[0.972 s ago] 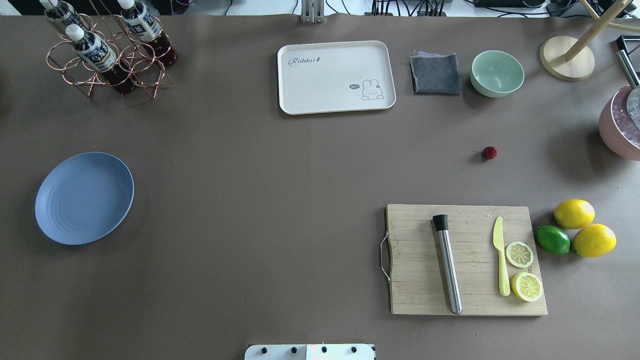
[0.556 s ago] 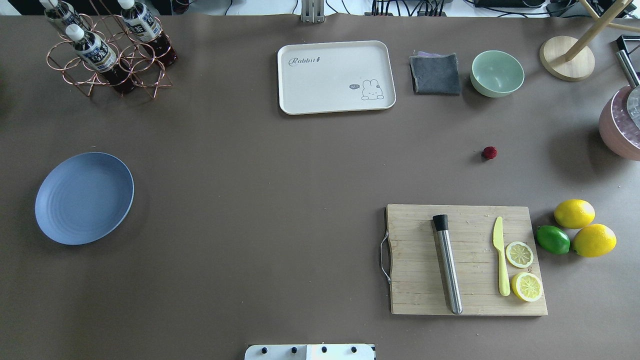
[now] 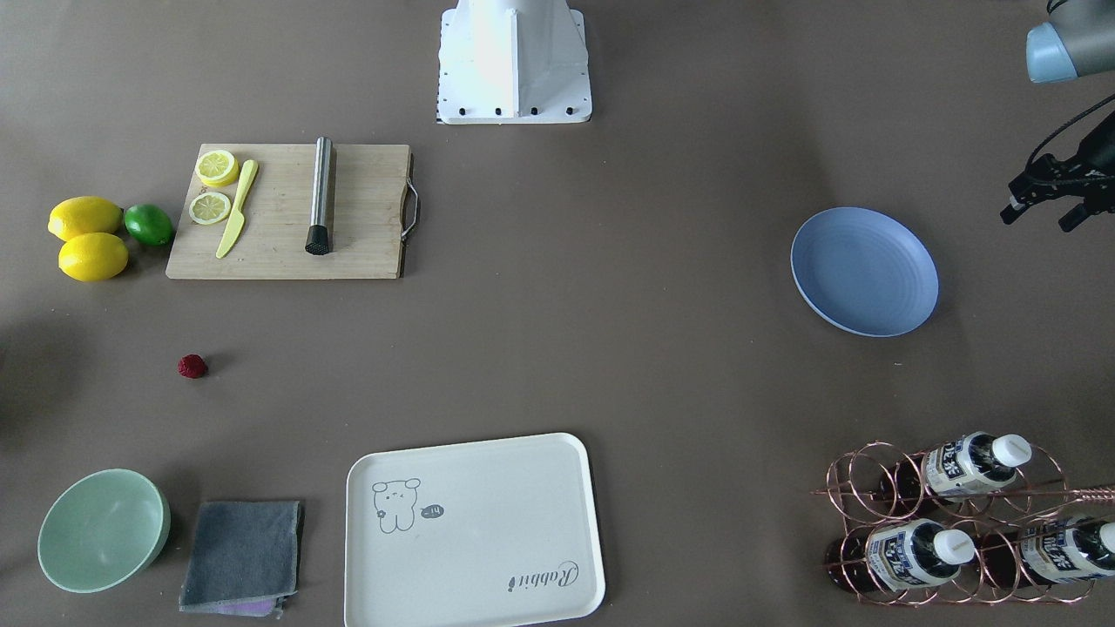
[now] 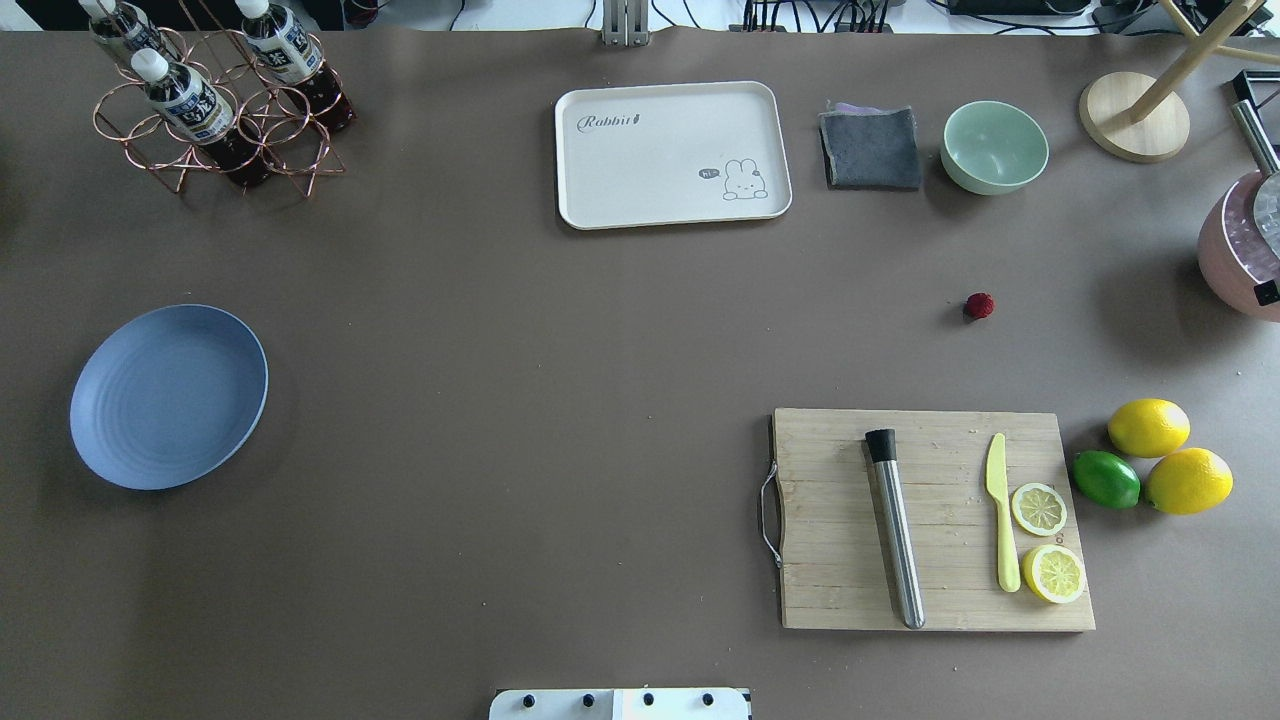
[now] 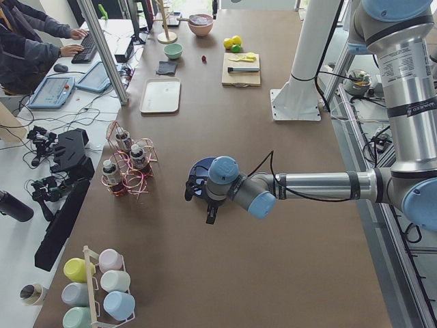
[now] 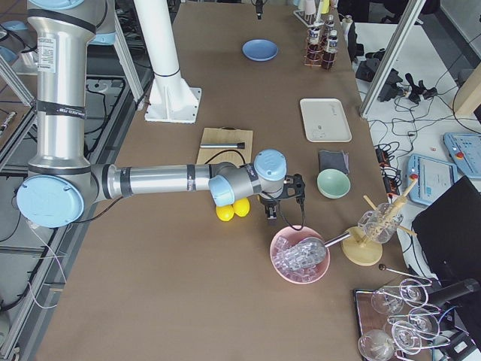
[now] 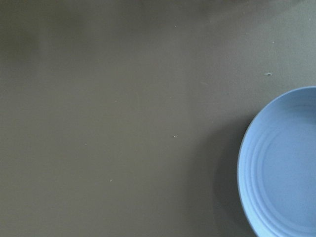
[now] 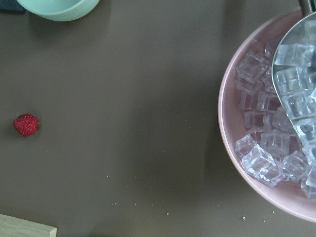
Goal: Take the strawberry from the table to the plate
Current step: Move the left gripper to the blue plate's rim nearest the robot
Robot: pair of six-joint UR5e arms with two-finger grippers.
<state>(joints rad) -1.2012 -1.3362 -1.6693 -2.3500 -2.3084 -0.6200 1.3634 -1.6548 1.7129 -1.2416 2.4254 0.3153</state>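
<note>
The strawberry [image 4: 979,306] [image 3: 192,366] [image 8: 26,125], small, dark red and bumpy, lies alone on the brown table [image 4: 560,330] between the mint bowl and the cutting board. Far to the left rests the light-blue plate [image 4: 168,396] [image 3: 864,271] [image 7: 281,163], with nothing on it. My left gripper [image 3: 1041,218] [image 5: 198,207] hovers beside the plate's outer side, its fingers apart and holding nothing. My right gripper [image 6: 282,204] hangs beside the pink ice bowl, right of the strawberry. Only one black fingertip [image 4: 1266,293] shows overhead, so I cannot tell its state.
A pink bowl of ice [image 4: 1240,262] with a scoop stands at the right edge. Nearer me sits a cutting board [image 4: 930,590] with muddler, knife and lemon slices, lemons [image 4: 1150,427] and a lime [image 4: 1105,479] beside it. Mint bowl [image 4: 994,146], grey cloth [image 4: 870,148], cream tray [image 4: 672,154], bottle rack [image 4: 215,110] line the far side.
A black fingertip of my right gripper has come into the overhead view at the right edge, over the pink bowl. The strawberry and plate have not moved.
</note>
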